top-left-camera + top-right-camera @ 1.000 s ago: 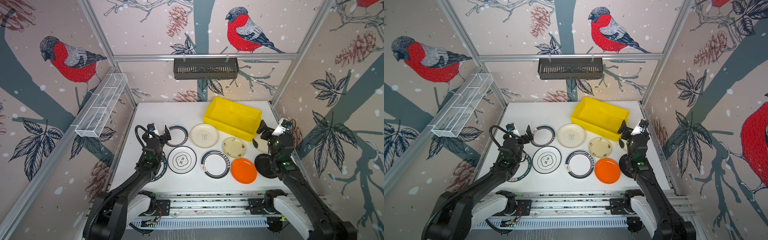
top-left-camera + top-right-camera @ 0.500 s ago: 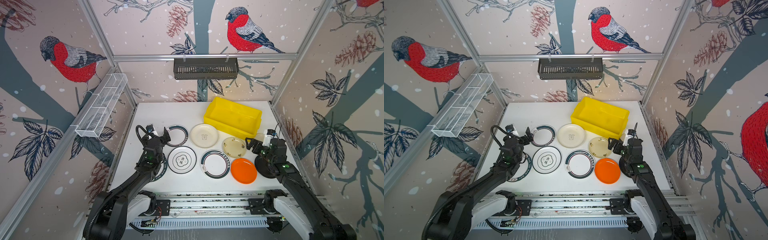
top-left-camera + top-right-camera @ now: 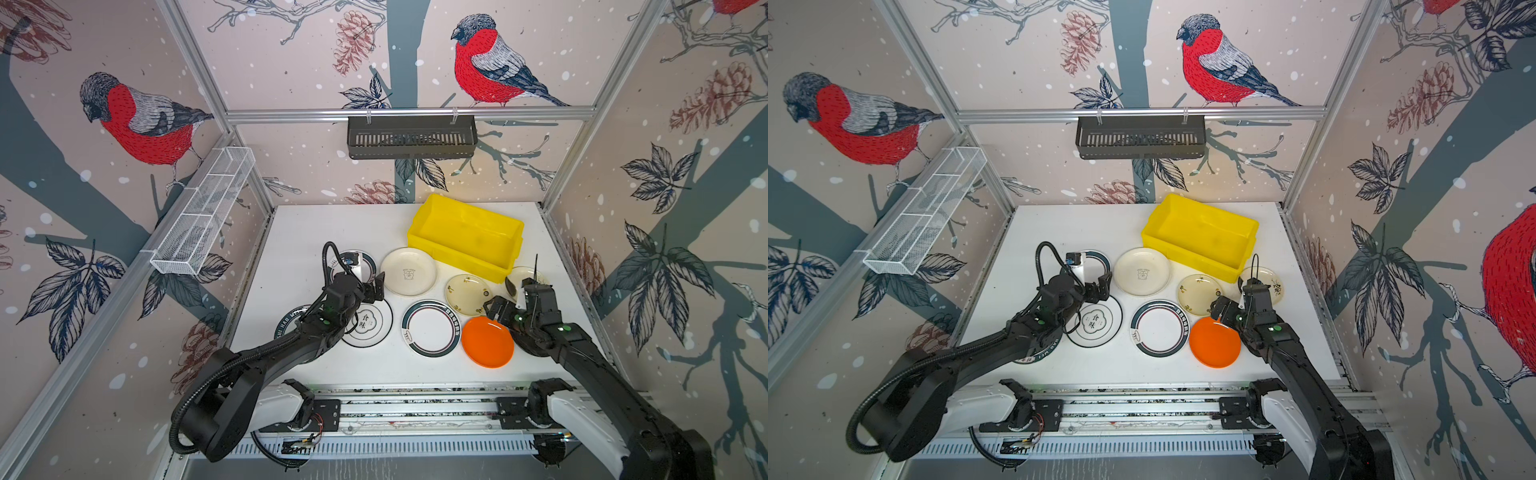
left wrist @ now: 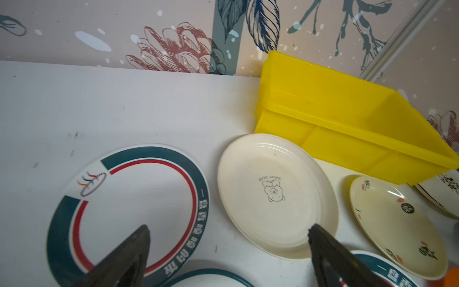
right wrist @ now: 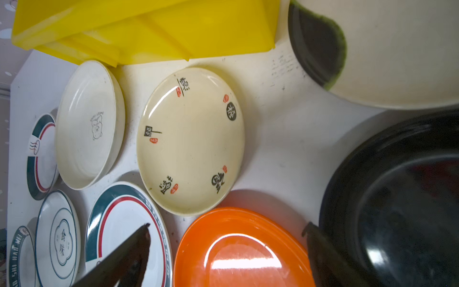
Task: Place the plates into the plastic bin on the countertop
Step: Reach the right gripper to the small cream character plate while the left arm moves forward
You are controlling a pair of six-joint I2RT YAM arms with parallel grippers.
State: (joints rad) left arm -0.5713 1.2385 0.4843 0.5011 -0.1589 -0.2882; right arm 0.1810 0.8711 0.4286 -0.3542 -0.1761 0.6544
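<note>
1. Just in front of the plastic bin (image 3: pixel 453 255), the plates (image 3: pixel 431 328) lie flat on the countertop (image 3: pixel 332 224), all outside it.
2. Cream plate (image 3: pixel 408 272) and yellowish plate (image 3: pixel 468 294) lie nearest the bin's front wall. Orange plate (image 3: pixel 487 343) lies farther from it, beside the dark plate (image 5: pixel 397 198).
3. Left gripper (image 4: pixel 228 229): jaws wide, holding nothing, above the gap between a teal-rimmed plate (image 4: pixel 139 198) and the cream plate.
4. Right gripper (image 5: pixel 227 226): jaws wide, holding nothing, over the orange plate's bin-side rim.
</note>
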